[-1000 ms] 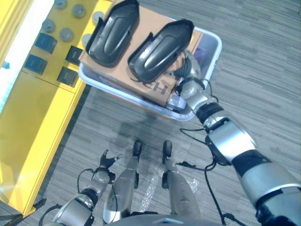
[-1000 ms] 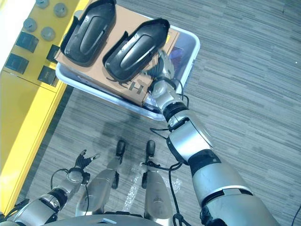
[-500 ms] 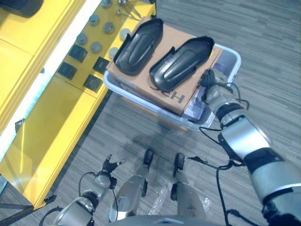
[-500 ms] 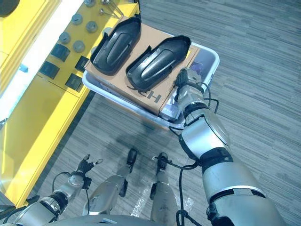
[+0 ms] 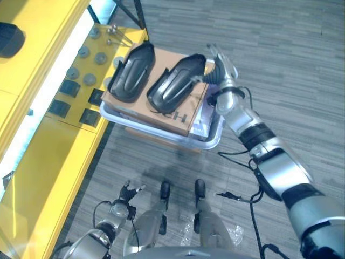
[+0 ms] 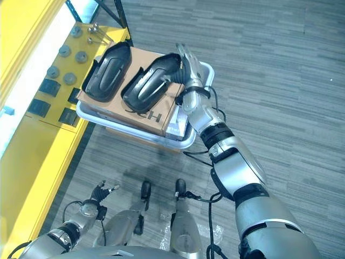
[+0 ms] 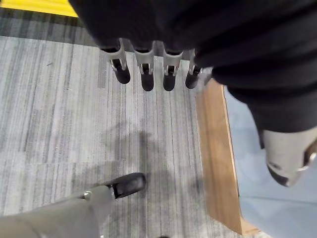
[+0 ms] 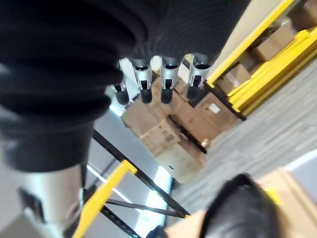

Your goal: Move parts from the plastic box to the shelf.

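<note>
Right robot hand [image 6: 186, 60]: fingers straight, empty, by the nearer black part, poised to take it.
Left robot hand [image 5: 127, 191]: relaxed, idle, low.

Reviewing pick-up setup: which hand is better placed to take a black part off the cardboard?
The right hand: open, raised beside the nearer black part on the cardboard. The left hand hangs low over the floor, far from it.

A grey striped carpet floor [image 5: 291, 59] is seen everywhere. A yellow shelf [image 5: 38, 162] is placed along the left side. Stacked cardboard boxes [image 8: 168, 134] and black rack legs [image 8: 143, 173] are seen beyond.
</note>
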You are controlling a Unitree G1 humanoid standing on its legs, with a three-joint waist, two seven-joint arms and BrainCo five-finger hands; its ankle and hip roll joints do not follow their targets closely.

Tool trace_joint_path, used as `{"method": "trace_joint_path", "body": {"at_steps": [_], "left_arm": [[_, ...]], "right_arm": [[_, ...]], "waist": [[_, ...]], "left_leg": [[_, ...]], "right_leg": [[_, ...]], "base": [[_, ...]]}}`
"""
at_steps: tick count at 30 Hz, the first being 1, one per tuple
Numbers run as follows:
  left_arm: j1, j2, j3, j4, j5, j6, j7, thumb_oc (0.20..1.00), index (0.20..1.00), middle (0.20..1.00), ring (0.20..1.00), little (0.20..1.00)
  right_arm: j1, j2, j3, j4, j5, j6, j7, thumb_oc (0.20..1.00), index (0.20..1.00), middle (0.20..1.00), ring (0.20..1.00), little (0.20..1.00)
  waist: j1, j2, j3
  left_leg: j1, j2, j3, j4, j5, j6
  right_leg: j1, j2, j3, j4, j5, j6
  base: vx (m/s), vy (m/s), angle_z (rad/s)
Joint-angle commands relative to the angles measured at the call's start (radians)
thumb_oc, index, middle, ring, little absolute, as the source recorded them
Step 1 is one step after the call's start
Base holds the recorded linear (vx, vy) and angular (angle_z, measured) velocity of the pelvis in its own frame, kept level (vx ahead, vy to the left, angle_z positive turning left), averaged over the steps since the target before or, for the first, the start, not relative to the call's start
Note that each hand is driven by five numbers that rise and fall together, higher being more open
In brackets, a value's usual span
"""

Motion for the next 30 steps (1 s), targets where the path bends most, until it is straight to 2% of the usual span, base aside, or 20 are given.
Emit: {"method": "trace_joint_path", "body": {"at_steps": [1,4,5,8,16,25,30], "left_arm": [[-0.021,0.002,-0.027,0.081,0.036,-0.01,0.012,1.0,1.0,1.0,1.0,1.0],[0.005,0.014,-0.022,0.093,0.055,-0.002,-0.006,1.0,1.0,1.0,1.0,1.0],[0.006,0.014,-0.022,0.093,0.055,-0.002,-0.006,1.0,1.0,1.0,1.0,1.0],[0.019,0.024,-0.008,0.112,0.066,0.008,-0.023,1.0,1.0,1.0,1.0,1.0],[0.032,0.024,0.018,0.146,0.091,0.027,-0.031,1.0,1.0,1.0,1.0,1.0],[0.024,0.015,-0.001,0.129,0.08,0.022,-0.037,1.0,1.0,1.0,1.0,1.0],[0.015,0.016,-0.006,0.124,0.073,0.024,-0.035,1.0,1.0,1.0,1.0,1.0]], "right_arm": [[-0.06,-0.013,0.048,-0.006,0.029,-0.083,0.044,1.0,1.0,1.0,1.0,1.0],[-0.035,0.029,0.071,0.007,0.102,-0.102,0.129,1.0,1.0,1.0,1.0,1.0],[-0.035,0.03,0.071,0.008,0.102,-0.103,0.129,1.0,1.0,1.0,1.0,1.0],[0.002,0.093,0.087,0.071,0.234,-0.113,0.221,1.0,1.0,1.0,1.0,1.0],[0.146,0.182,0.083,0.15,0.298,-0.108,0.27,1.0,1.0,1.0,1.0,1.0],[0.187,0.218,0.004,0.326,0.38,-0.09,0.241,1.0,1.0,1.0,1.0,1.0],[0.177,0.196,-0.036,0.394,0.367,-0.068,0.206,1.0,1.0,1.0,1.0,1.0]], "waist": [[0.046,-0.029,-0.018],[0.05,-0.026,-0.027],[0.05,-0.026,-0.027],[0.054,-0.024,-0.03],[0.043,-0.033,-0.022],[0.042,-0.036,-0.019],[0.035,-0.044,-0.025]], "left_leg": [[-0.024,0.033,0.03,-0.003,-0.039,-0.054],[-0.014,0.035,0.027,-0.003,-0.039,-0.055],[-0.014,0.035,0.027,-0.003,-0.039,-0.055],[-0.009,0.037,0.024,-0.003,-0.037,-0.058],[-0.005,0.049,0.03,-0.003,-0.037,-0.064],[-0.008,0.06,0.03,-0.003,-0.027,-0.071],[-0.003,0.066,0.028,-0.003,-0.027,-0.073]], "right_leg": [[0.08,-0.087,0.034,0.049,-0.159,0.08],[0.09,-0.083,0.03,0.05,-0.164,0.078],[0.09,-0.083,0.03,0.05,-0.164,0.078],[0.096,-0.078,0.03,0.052,-0.167,0.075],[0.095,-0.066,0.033,0.056,-0.169,0.067],[0.09,-0.055,0.031,0.053,-0.166,0.061],[0.097,-0.049,0.03,0.052,-0.167,0.057]], "base": [[0.0,-0.031,0.06],[0.0,-0.013,0.01],[0.0,0.0,0.0],[-0.01,-0.022,0.05],[-0.01,-0.01,-0.01],[-0.02,-0.018,-0.03],[0.0,-0.004,0.01]]}}
